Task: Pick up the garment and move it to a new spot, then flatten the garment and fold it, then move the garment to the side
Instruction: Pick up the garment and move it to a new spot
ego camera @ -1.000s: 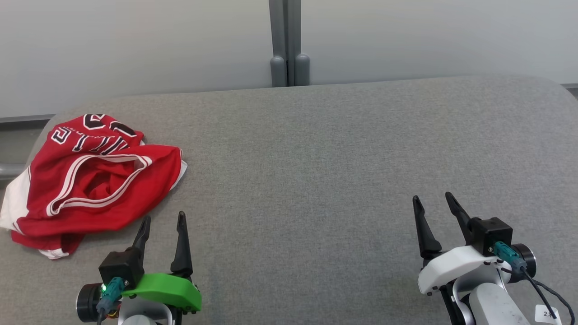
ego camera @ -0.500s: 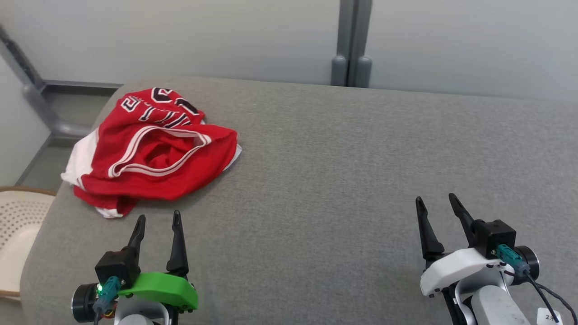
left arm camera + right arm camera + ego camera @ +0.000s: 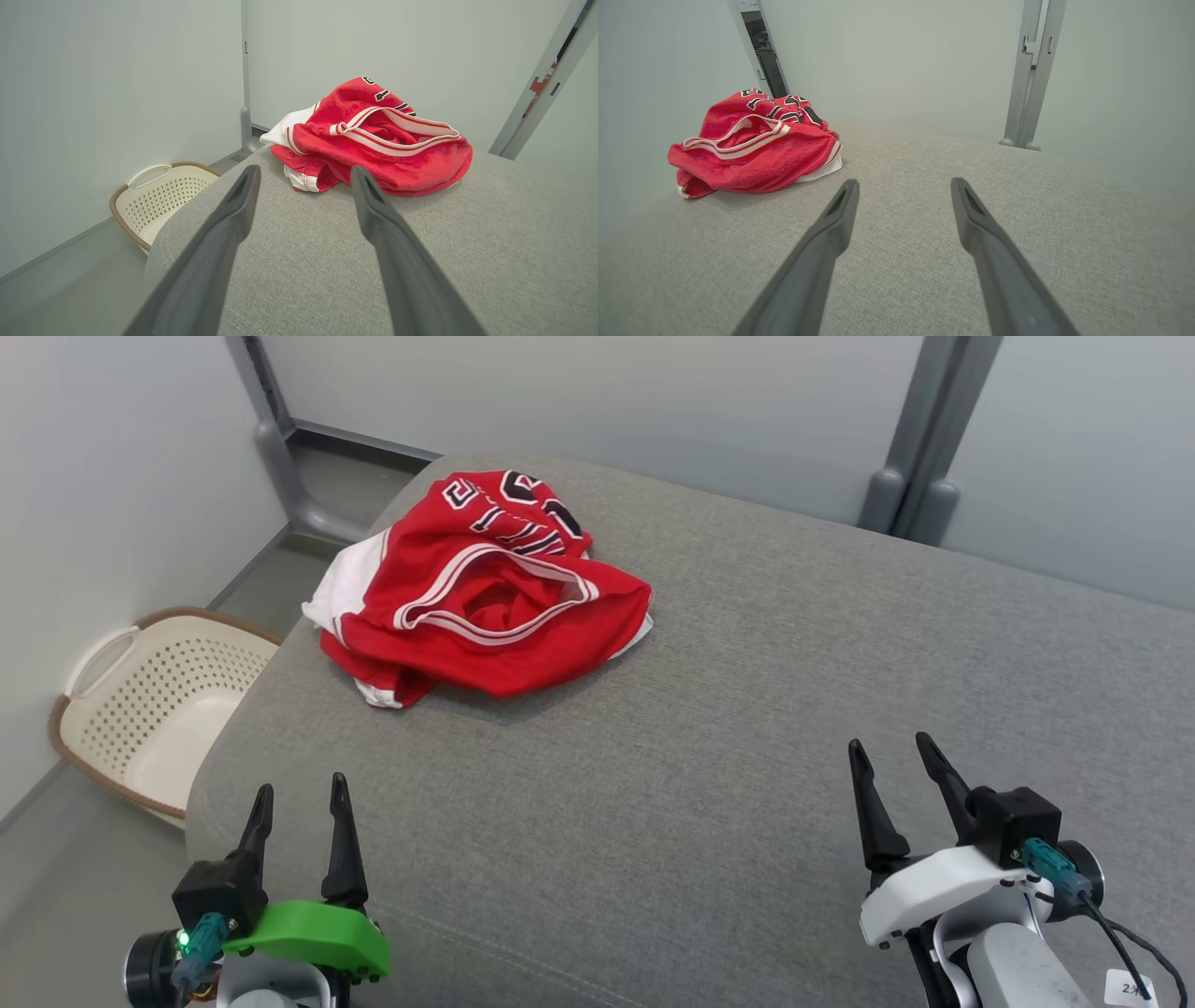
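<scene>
From my station I see a broad, round-cornered grey fabric-covered surface (image 3: 747, 709). Near its far left corner lies a crumpled red jersey garment (image 3: 495, 644) with white trim and black lettering, heaped up, one striped opening gaping upward. Beside the surface, a cream perforated basket (image 3: 159, 709) sits on the grey floor (image 3: 75, 915).

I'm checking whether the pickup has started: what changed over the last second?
Only my whole body swung left, bringing a basket into view. The red garment lies crumpled at the same spot on the grey cushion, untouched. The left tool and right tool stayed open, empty.
</scene>
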